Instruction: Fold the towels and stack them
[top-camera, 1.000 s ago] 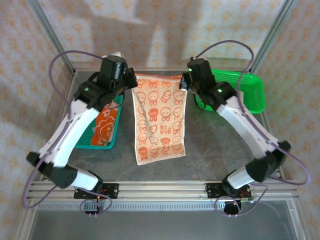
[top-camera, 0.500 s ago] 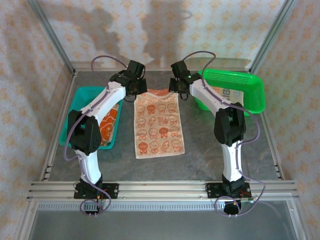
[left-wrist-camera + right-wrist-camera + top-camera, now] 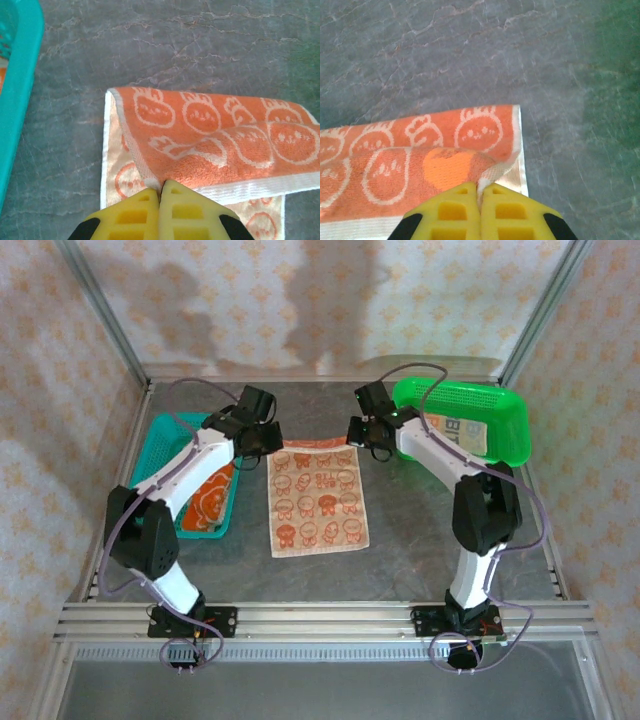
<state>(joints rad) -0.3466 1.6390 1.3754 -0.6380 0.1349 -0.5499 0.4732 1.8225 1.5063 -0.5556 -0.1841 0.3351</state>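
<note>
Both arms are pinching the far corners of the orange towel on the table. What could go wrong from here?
1. The left gripper and right gripper each hold the orange towel by just its corner hem, jaws shut; a corner might slip out mid-fold.
2. The lifted far edge hangs slack between them, so uneven pulling could leave a crooked fold.
3. The left arm passes over the teal basket and may nudge it.

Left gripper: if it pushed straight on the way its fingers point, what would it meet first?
The towel. The left gripper is shut on its white hem, and the turned-over orange flap lies directly ahead; past it comes bare grey table. Its downward tilt is hard to judge.
</note>
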